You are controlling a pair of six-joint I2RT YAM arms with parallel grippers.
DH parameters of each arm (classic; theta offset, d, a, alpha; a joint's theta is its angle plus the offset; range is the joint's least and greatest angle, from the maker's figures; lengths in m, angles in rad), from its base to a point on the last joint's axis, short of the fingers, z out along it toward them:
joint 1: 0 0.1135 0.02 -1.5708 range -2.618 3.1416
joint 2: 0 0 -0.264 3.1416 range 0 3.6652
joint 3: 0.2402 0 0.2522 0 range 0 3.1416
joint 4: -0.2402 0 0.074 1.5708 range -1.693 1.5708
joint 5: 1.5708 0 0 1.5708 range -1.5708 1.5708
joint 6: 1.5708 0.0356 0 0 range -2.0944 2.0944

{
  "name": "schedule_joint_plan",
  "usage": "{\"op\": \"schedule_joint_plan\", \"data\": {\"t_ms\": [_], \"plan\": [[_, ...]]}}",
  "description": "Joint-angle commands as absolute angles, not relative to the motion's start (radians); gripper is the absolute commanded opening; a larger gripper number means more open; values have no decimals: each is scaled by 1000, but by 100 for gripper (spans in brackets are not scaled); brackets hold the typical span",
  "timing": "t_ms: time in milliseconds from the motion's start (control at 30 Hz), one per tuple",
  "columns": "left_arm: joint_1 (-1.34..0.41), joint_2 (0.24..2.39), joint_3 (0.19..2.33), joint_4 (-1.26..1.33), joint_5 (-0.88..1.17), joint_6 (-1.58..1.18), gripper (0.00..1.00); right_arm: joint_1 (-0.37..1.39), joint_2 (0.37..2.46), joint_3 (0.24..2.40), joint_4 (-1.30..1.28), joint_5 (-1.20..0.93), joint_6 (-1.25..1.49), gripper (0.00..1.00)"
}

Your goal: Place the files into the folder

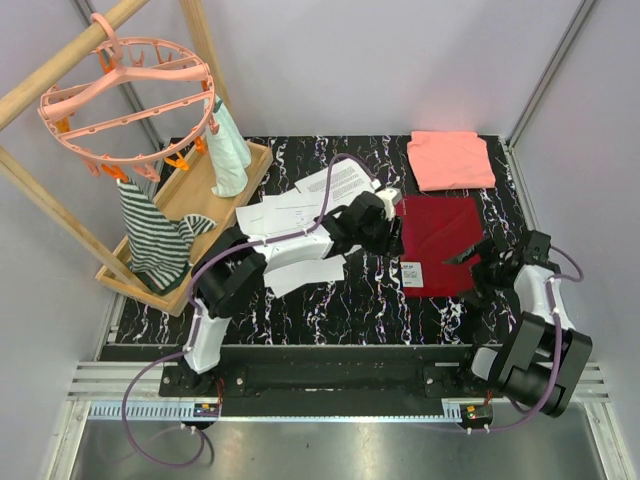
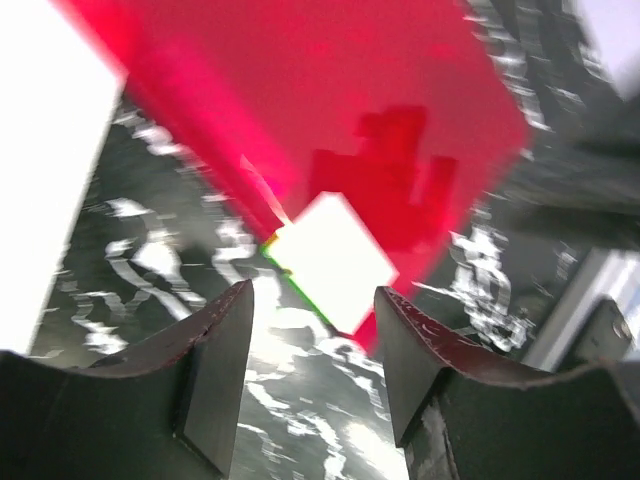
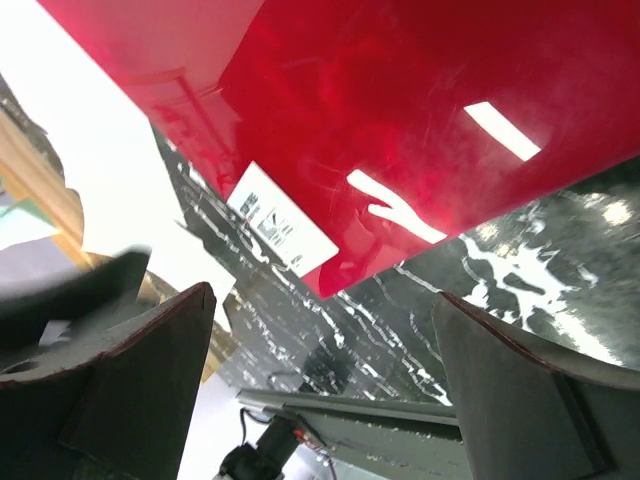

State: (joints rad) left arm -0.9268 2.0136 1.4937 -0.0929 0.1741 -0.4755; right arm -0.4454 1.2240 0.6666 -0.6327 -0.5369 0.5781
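Files, location: the files (image 1: 300,212) lay as loose white sheets, overlapping and fanned, on the marbled table (image 1: 340,300) left of centre, partly under the left arm.
Folder, location: the folder (image 1: 445,235) lay flat just right of the sheets, white label (image 1: 412,272) at its near left corner. It appeared shut, though this could not be confirmed.
Left gripper: the left gripper (image 1: 393,238) hung over the folder's left edge, fingers apart, nothing between them. Its wrist view showed the label, red cover and table in the gap.
Right gripper: the right gripper (image 1: 478,265) sat low at the folder's near right side, fingers spread wide and empty.
Files, handling: judged very light, limp and slippery against each other. They are likely to slide apart or crease if pinched hard.
Folder, handling: judged stiffer, with a smooth glossy cover that may skid when pushed.
Hold points: a sheet edge overhanging its neighbours for the files, and the free long edge of the cover for the folder.
Edges: the folder's left edge lay close to the nearest sheet. The pink cloth (image 1: 450,160) lay just beyond its far edge, apart from it.
Open room: bare table lay in front of the sheets and folder. The wooden tray (image 1: 200,195) hemmed in the far left.
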Motion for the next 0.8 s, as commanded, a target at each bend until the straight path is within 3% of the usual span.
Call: {"op": "schedule_joint_plan", "data": {"t_ms": [0,767], "plan": [[-882,2121,1519,-63,284,-578,54,-448,1198,618,-624,-627,623,100],[-914,2233,1537,-15,308,-632,43,-448,1371,497,-339,-653,699,90]]}}
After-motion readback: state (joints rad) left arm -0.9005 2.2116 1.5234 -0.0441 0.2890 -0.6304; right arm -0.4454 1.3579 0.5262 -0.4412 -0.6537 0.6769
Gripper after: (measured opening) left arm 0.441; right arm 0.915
